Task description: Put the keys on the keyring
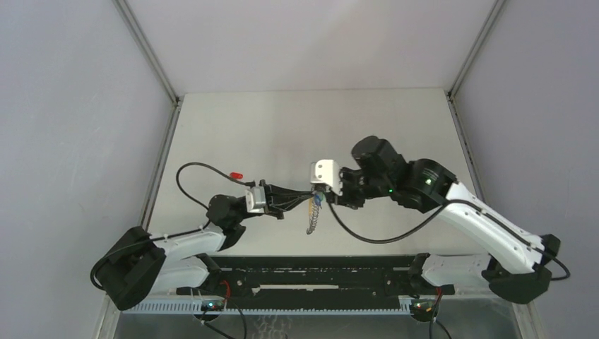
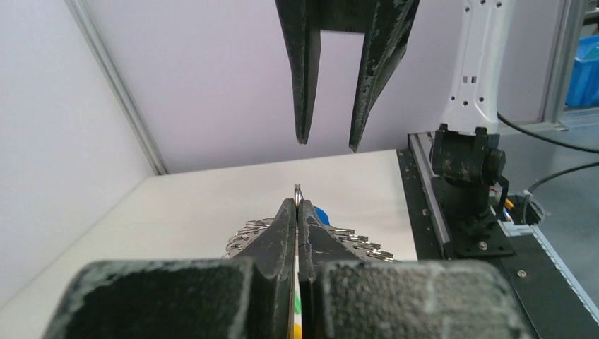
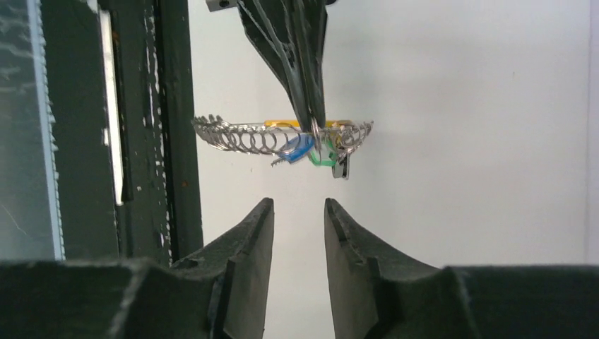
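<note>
**A coiled ring, held in the air**

The left gripper is squeezed shut on the keyring. The ring pokes out on both sides of its fingertips. In the top view this is in the middle of the frame, up off the table.

The coiled wire is the ring itself. The yellow tab sits beside it. The blue key dangles right by the ring and looks like it is already on it. There is a small green bit too, and I cannot tell what it is.

The right gripper is near the ring, at the bottom of its own view. Its jaws are a little apart and hold nothing.

The red key lies flat on the table, left of the middle in the top view, well apart from the ring.

The keys look very light, hard and smooth. They could slip or spin in a pinch. The fat plastic head is likely the best place to grab, so the metal end stays free. The ring is thin and floppy and will swing.
</note>
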`<state>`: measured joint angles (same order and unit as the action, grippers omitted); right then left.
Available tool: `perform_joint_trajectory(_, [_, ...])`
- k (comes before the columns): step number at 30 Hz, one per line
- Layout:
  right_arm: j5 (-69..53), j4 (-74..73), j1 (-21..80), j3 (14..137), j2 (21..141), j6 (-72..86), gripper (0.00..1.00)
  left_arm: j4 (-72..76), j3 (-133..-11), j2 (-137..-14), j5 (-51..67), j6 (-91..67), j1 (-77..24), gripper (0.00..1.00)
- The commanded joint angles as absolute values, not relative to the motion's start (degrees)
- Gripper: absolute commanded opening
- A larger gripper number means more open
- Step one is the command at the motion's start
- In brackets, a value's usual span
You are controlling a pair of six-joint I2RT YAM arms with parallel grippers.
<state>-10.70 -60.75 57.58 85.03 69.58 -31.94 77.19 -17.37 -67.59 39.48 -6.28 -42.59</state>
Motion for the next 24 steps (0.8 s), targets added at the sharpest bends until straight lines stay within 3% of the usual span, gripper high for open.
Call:
perform_joint_trajectory(1, [-26.96, -46.21, 49.65, 77.21, 61.8, -28.56, 0.33, 82.4, -17.74, -64.12, 36.95, -5.05, -41.93, 0.0])
perform_joint_trajectory(11, [-44.49, -29.44, 40.18, 67.95, 57.83, -21.42, 0.32, 82.71, -18.46, -60.42, 35.62, -4.27, -41.75, 0.0])
perform_joint_trajectory(24, [-51.63, -19.26, 37.97, 66.09, 63.73, -14.29, 0.26, 83.38, -17.04, -58.94, 35.21, -3.87, -41.13, 0.0])
